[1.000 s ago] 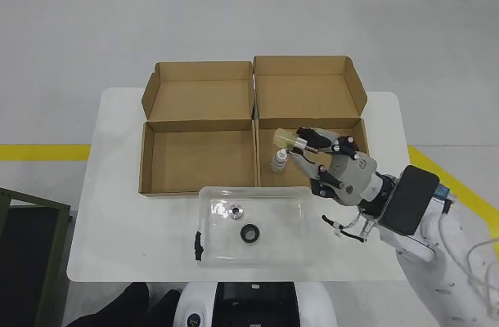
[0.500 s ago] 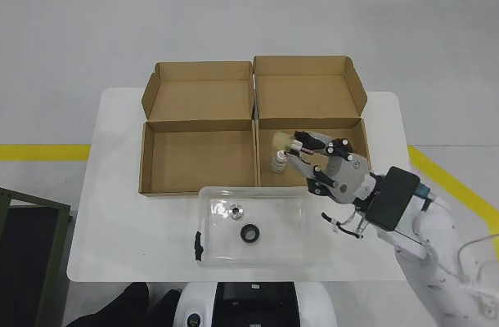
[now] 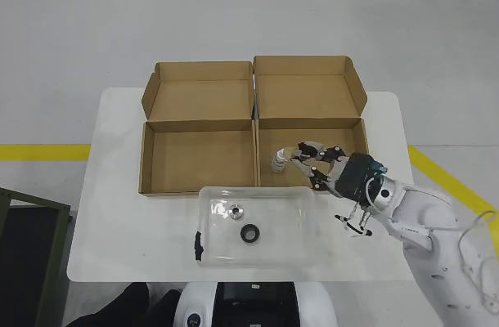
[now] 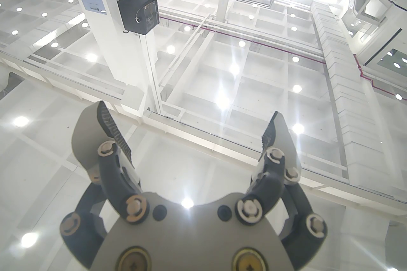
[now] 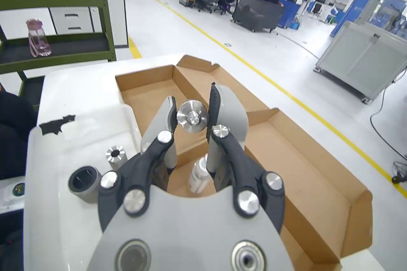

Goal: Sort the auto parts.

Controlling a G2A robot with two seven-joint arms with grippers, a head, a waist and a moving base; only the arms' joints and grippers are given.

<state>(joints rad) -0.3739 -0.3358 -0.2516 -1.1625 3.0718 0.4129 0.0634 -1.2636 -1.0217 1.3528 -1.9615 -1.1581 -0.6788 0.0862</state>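
My right gripper is shut on a round silver metal part and holds it above the right cardboard box. In the top view this gripper hangs over the middle of that box, close to a small white bottle standing inside. The bottle lies just below the fingers. A clear tray holds a silver cylindrical part and a black ring. My left gripper points up at the ceiling, open, with nothing between its fingers.
An empty left cardboard box stands beside the right one, both with lids folded back. A strip of black tape sits on the tray's left front rim. The white table has free room to the left of the boxes.
My right wrist has turned and the gripper has dropped back a little toward the front of the right box, still holding the metal part. The tray's parts have not moved.
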